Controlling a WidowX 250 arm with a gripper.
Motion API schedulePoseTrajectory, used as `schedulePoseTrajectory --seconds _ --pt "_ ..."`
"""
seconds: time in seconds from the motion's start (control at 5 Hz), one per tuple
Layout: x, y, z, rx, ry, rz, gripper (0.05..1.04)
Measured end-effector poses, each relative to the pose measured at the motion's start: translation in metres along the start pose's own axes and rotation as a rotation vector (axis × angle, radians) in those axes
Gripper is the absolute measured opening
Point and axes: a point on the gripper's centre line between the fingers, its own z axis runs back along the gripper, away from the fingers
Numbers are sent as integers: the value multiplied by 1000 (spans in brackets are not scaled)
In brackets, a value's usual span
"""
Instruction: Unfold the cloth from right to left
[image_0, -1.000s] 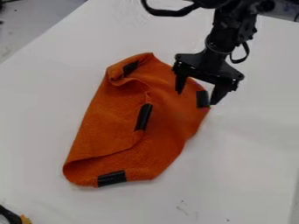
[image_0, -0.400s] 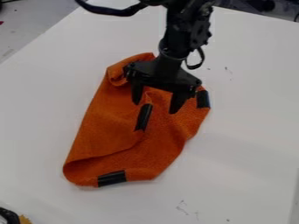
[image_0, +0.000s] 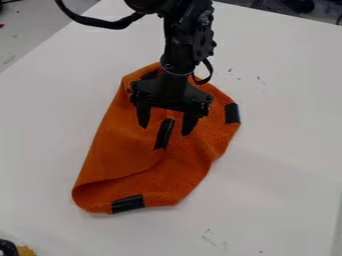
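Observation:
The black gripper (image_0: 164, 131) hangs over the upper middle of the orange cloth (image_0: 123, 152), fingers spread apart with nothing held between them. Below and between the fingertips lies a black strip on the cloth's folded flap. The cloth is partly folded, its left part doubled over and curling at the lower left. Other black strips mark its right corner, bottom edge and top, the top one partly hidden by the arm. Whether the fingertips touch the cloth, I cannot tell.
The cloth rests on a white table (image_0: 280, 150) with small dark marks at the upper right and near the bottom. A black and yellow-orange object (image_0: 25, 250) sits at the lower left corner. Dark items stand beyond the table's back edge.
From the cloth's right corner, the open gripper has moved left to above the middle strip. The cloth looks unmoved. The lower left object has shifted slightly.

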Motion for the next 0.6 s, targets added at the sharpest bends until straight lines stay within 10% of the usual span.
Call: schedulePoseTrajectory --seconds 0.4,0.6 --pt "-1 -8 -25 -39 38 -20 950" --pt "1 -9 -25 -43 32 -26 670"
